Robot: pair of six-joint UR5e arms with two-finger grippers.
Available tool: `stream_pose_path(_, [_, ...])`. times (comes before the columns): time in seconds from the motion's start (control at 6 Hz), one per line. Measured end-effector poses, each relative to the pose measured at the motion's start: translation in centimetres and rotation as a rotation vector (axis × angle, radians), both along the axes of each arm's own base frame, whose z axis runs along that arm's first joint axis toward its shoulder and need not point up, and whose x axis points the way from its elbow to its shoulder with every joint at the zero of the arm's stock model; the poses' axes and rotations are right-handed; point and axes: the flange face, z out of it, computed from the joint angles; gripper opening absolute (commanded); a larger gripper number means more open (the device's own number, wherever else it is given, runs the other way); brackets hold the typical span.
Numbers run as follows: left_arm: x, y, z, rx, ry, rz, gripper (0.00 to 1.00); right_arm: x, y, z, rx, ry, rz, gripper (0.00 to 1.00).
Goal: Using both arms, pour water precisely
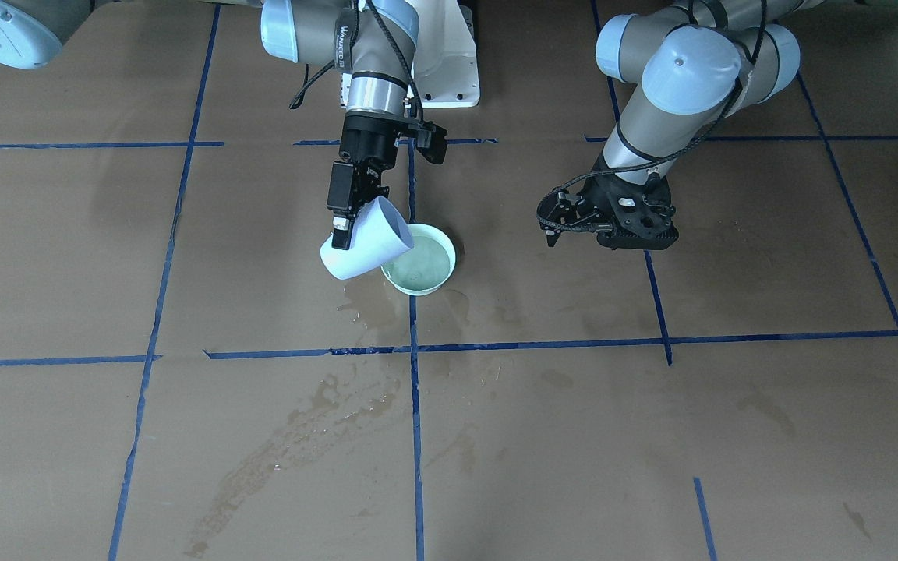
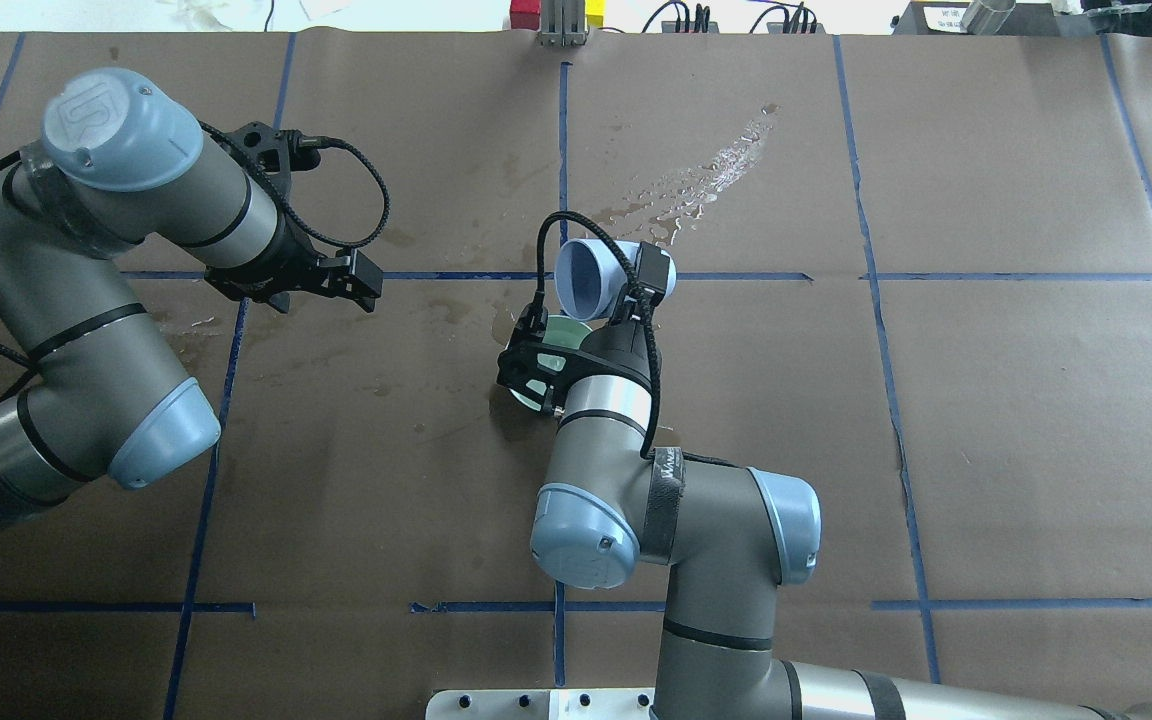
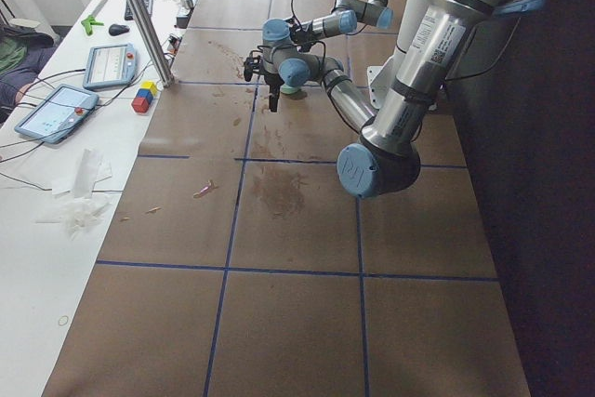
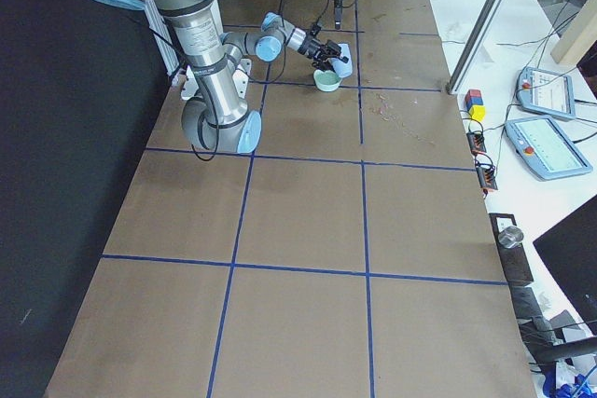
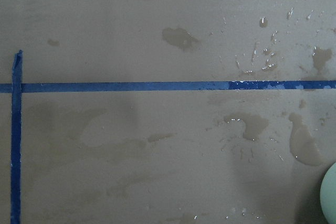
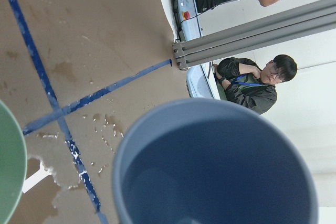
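My right gripper (image 1: 354,234) is shut on a pale blue cup (image 1: 367,243) and holds it tilted, mouth over the near rim of a pale green bowl (image 1: 444,274). Water (image 1: 420,265) lies in the bowl as a faint sheen. No stream shows between cup and bowl. The cup (image 2: 588,280) and the partly hidden bowl (image 2: 562,330) show from overhead, under the right gripper (image 2: 626,285). The right wrist view looks into the cup (image 6: 220,166), which looks empty. My left gripper (image 1: 549,222) is open, empty and low over the table, apart from the bowl; it also shows overhead (image 2: 361,285).
Spilled water wets the brown paper beside the bowl (image 1: 371,308) and in a long streak (image 1: 293,452); puddles (image 5: 304,145) show in the left wrist view by the bowl's edge (image 5: 331,192). Blue tape lines (image 1: 415,405) grid the table. An operator (image 6: 252,85) sits beyond the table edge.
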Motion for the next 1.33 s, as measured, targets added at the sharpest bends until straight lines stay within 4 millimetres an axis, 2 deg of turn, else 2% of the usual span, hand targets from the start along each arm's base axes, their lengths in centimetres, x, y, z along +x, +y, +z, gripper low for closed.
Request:
stream_pose_path(0.33, [0.0, 0.0, 0.0, 0.000, 0.000, 0.001, 1.00, 1.0, -0.6, -0.4, -0.066, -0.271, 0.072, 0.00])
stream_pose_path(0.67, [0.0, 0.0, 0.0, 0.000, 0.001, 0.001, 1.00, 3.1, -1.5, -0.3, -0.133, -0.457, 0.094, 0.00])
stream_pose_path(1.0, [0.0, 0.1, -0.3, -0.004, 0.005, -0.004, 1.00, 6.9, -4.1, -0.3, -0.265, -0.659, 0.129, 0.00])
stream_pose_path(1.33, [-0.1, 0.1, -0.5, -0.002, 0.009, -0.007, 1.00, 12.1, -5.8, 3.1, -0.364, -0.766, 0.201, 0.00])
